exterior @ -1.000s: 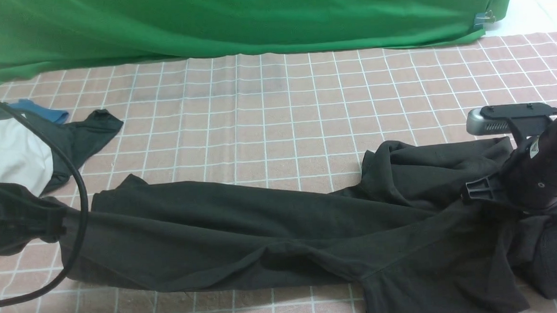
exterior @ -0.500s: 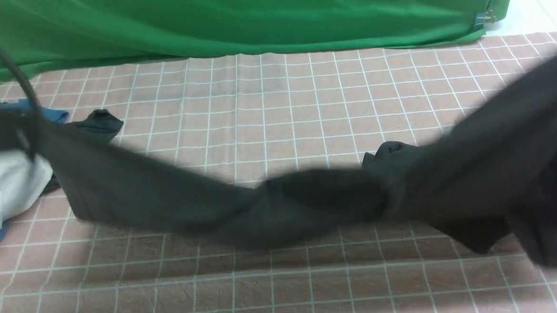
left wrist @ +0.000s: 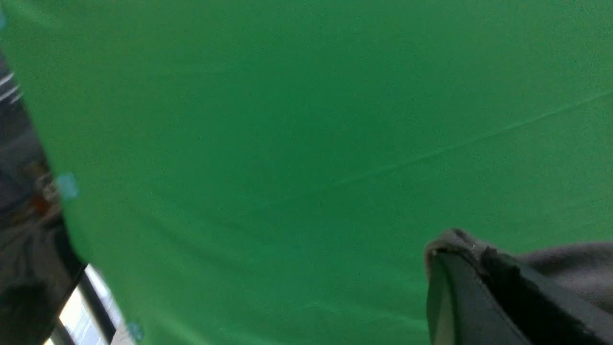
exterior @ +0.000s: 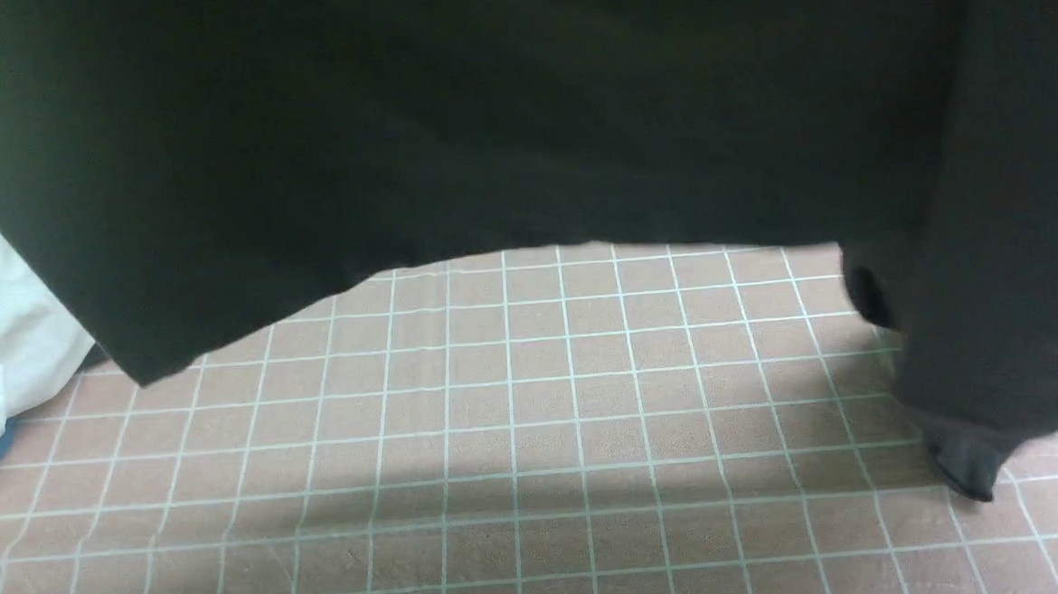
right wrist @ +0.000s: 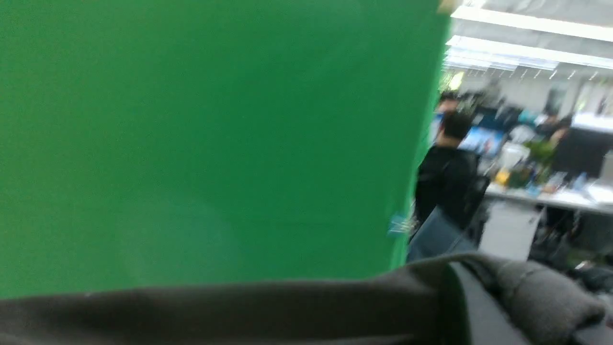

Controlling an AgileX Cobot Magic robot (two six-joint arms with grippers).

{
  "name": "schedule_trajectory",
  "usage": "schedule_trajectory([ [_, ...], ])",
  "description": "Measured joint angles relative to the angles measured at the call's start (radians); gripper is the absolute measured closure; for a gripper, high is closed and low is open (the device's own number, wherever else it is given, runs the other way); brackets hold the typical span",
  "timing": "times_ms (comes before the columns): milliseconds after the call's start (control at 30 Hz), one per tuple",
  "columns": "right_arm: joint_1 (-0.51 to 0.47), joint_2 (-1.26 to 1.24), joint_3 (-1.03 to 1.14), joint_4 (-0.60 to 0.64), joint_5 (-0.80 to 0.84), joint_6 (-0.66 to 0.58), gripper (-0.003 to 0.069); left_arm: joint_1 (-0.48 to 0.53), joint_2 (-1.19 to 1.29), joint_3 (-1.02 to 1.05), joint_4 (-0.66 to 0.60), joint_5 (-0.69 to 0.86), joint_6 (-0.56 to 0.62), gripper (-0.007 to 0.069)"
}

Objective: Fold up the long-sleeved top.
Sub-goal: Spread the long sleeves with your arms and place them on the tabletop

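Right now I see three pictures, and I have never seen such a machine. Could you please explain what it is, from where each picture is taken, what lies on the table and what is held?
It is a robot with two arms, each ending in fingers that pinch. The wide picture comes from a camera between the arms, looking forward. There the long-sleeved top, a big black cloth, hangs in the air over the checked table cover, with one sleeve dangling on the right. A white garment lies at the left edge. The other two pictures come from cameras on the wrists. They show the left fingers and the right fingers, each shut on the top's dark cloth, with a green curtain behind. So both arms hold the top up.
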Motion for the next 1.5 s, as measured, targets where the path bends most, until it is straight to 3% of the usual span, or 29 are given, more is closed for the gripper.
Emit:
schedule_trajectory([
  [133,0.000,0.007,0.013,0.015,0.117,-0.001,0.0624,-0.098,0.018,0.048,0.091,0.091,-0.009,0.0589],
  [333,0.000,0.114,0.158,0.142,0.263,-0.037,0.0624,-0.110,0.082,0.330,0.174,0.113,-0.058,0.0589],
  [433,0.000,0.188,0.242,0.179,0.244,-0.052,0.0624,-0.110,0.136,0.484,0.167,0.067,-0.065,0.0589],
  [567,0.000,0.380,0.287,0.190,-0.012,-0.088,0.0624,-0.025,0.259,0.595,0.123,-0.133,-0.072,0.0589],
  [633,0.000,0.414,0.263,0.190,-0.085,-0.089,0.0624,0.012,0.293,0.562,0.109,-0.171,-0.072,0.0589],
  [700,0.000,0.474,0.147,0.191,-0.264,-0.093,0.0624,0.102,0.369,0.410,0.051,-0.235,-0.072,0.0589],
  [867,0.000,0.502,-0.184,0.191,-0.500,-0.108,0.0624,0.247,0.466,-0.116,-0.140,-0.300,-0.010,0.0589],
  [1033,0.000,0.471,-0.450,0.188,-0.499,-0.142,0.0624,0.262,0.429,-0.453,-0.379,-0.276,0.192,0.0589],
  [1133,0.000,0.455,-0.475,0.179,-0.413,-0.149,0.0624,0.262,0.404,-0.465,-0.454,-0.203,0.268,0.0589],
  [1300,0.000,0.462,-0.337,0.171,-0.061,-0.153,0.0624,0.261,0.369,-0.229,-0.487,0.045,0.293,0.0589],
  [1367,0.000,0.460,-0.144,0.172,0.068,-0.140,0.0624,0.261,0.346,0.034,-0.446,0.075,0.280,0.0589],
  [1467,0.000,0.426,0.100,0.188,0.133,-0.112,0.0624,0.262,0.292,0.340,-0.374,0.055,0.256,0.0589],
  [1500,0.000,0.377,0.270,0.225,0.153,-0.095,0.0624,0.262,0.229,0.543,-0.340,0.013,0.227,0.0589],
])
